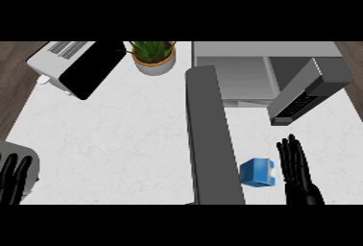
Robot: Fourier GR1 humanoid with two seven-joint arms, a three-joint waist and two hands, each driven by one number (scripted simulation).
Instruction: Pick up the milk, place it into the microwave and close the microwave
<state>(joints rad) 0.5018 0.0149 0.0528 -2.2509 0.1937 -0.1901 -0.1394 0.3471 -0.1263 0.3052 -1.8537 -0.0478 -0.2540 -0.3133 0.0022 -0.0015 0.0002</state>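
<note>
A small blue milk carton [257,173] with a white top stands on the white counter, just right of the open microwave door [211,139]. The microwave [284,77] sits at the back right, its grey cavity [237,79] open and its control panel facing the front. My right hand [297,168] is open with straight fingers, right beside the carton on its right, not holding it. At the lower left edge my left hand [14,178] rests open, fingers up, far from the carton.
A potted green plant [154,55] stands at the back centre. A white toaster oven [74,65] with a dark glass front lies at the back left. The long grey microwave door juts toward the front edge, splitting the counter [113,139].
</note>
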